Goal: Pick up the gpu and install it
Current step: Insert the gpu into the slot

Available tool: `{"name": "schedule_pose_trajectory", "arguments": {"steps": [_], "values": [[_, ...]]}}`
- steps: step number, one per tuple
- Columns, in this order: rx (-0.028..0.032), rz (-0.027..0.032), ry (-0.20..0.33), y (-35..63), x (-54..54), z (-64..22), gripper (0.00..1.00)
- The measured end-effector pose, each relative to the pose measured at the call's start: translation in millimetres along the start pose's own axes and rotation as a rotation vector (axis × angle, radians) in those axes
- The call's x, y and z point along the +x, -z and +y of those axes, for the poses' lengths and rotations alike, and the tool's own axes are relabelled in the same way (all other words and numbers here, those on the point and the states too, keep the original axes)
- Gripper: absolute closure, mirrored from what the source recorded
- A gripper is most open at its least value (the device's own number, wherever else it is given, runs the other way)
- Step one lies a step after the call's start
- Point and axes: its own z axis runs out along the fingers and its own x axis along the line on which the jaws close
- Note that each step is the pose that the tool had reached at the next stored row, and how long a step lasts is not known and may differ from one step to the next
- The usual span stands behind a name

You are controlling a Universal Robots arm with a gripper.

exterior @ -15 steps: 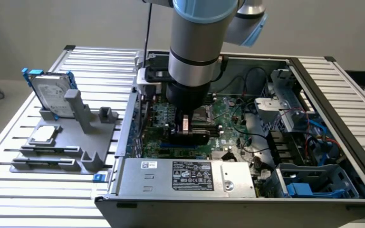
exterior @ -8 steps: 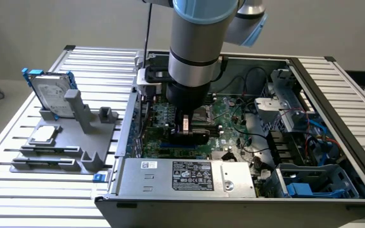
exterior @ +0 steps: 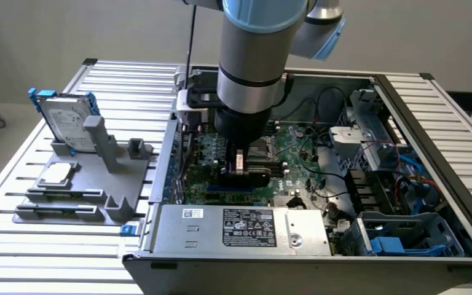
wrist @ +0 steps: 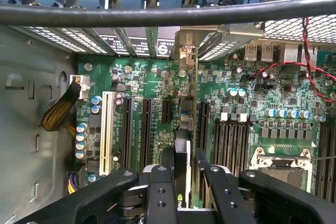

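The arm [exterior: 252,74] reaches straight down into the open computer case [exterior: 432,123], which lies on the slatted worktop [exterior: 23,246]. The pincer [wrist: 184,177] is clenched on the gpu [wrist: 182,148], one finger [wrist: 160,192] against each face of the card. In the wrist view the card appears edge-on, standing upright over the green motherboard [wrist: 252,103]. It lies in line with the black expansion slots [wrist: 144,129], between them and the memory slots [wrist: 231,140]. Its silver end bracket [wrist: 186,51] sits at the rear wall of the case. Whether its lower edge is fully seated in a slot cannot be told.

In the exterior view, the power supply [exterior: 244,227] sits at the near edge of the case. On the exterior view's left, a grey holder [exterior: 96,178] on the worktop carries a hard drive [exterior: 64,120] with blue rails, standing upright, well apart from the pincer.
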Motion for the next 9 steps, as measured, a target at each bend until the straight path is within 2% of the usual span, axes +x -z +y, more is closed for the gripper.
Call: {"name": "schedule_pose_trajectory", "arguments": {"steps": [9], "values": [[0.0010,-0.0009,-0.015,-1.6,0.9,1.1,0.73]]}}
